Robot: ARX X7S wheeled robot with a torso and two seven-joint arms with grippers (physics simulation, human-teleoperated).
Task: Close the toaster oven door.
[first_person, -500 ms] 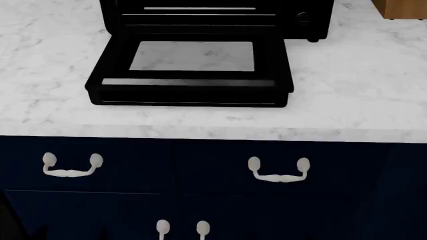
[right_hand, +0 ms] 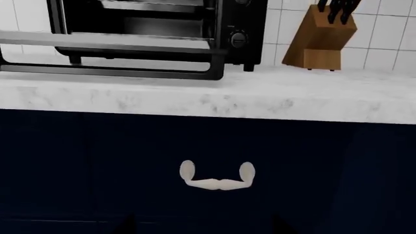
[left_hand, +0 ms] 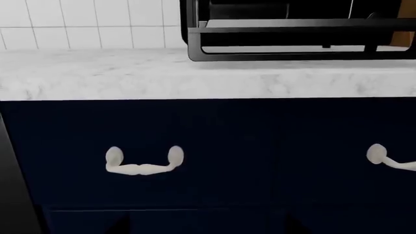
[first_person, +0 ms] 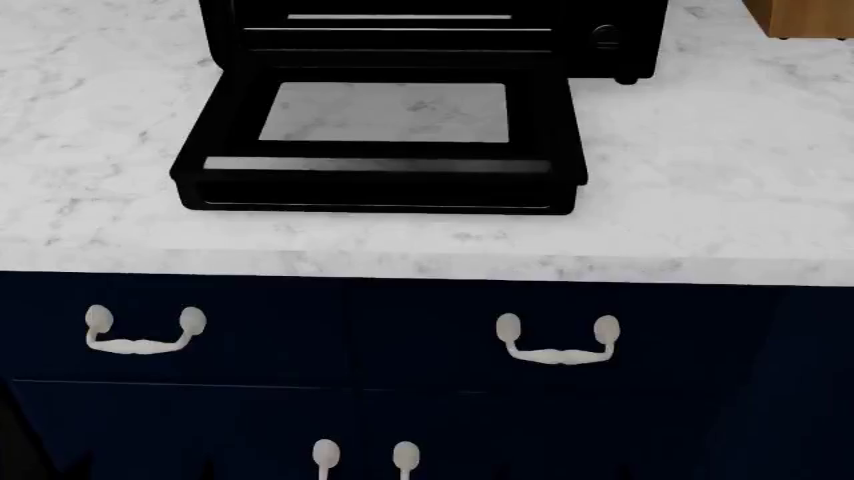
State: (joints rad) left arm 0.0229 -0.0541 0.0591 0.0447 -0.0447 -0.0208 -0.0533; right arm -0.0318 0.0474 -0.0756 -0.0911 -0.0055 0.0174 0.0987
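Seemingly nothing has shifted since the previous frame: the toaster oven door (first_person: 380,140) lies open, flat over the marble counter (first_person: 721,190) before the toaster oven (first_person: 427,35). Neither claw is visible, so their openings cannot be told.

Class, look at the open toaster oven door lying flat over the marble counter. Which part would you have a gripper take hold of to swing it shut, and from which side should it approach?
Grip the grey bar handle along the front edge of the toaster oven door. The door lies flat, hinged at the toaster oven, so that edge is farthest from the hinge and gives most leverage. Probably come from the cabinet side, hooking under the bar, then lift up and back.
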